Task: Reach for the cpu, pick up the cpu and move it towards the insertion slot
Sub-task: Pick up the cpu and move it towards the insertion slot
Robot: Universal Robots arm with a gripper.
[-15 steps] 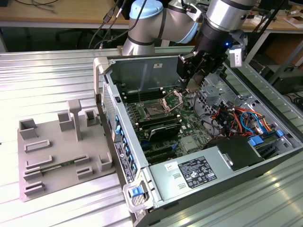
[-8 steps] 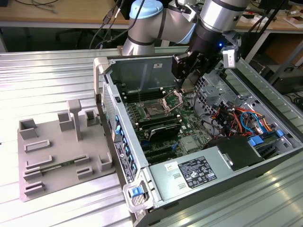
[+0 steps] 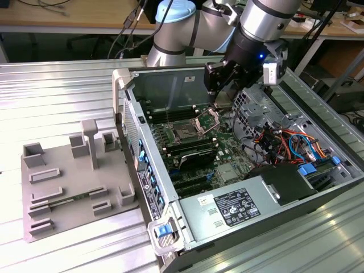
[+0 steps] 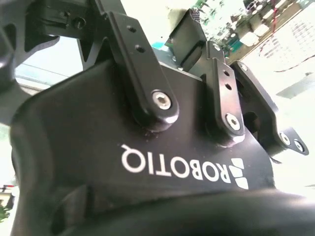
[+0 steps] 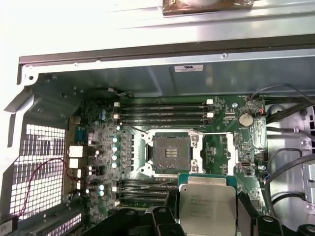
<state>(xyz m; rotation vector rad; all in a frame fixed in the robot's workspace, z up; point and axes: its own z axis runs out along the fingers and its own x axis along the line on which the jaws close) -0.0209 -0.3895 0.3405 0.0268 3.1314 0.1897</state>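
While the gripper (image 3: 223, 98) hangs inside the open computer case (image 3: 187, 219), its jaws are closed on the cpu (image 5: 206, 205), gripping its two opposite side edges. The chip is held flat, metal top up, square with the board, just beside the insertion slot (image 5: 171, 154). The slot's bracket (image 3: 208, 120) is raised, leaving the socket uncovered between the memory slots (image 5: 165, 112).

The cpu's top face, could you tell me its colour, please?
Silver-white metal, clearest in the first wrist view: cpu.
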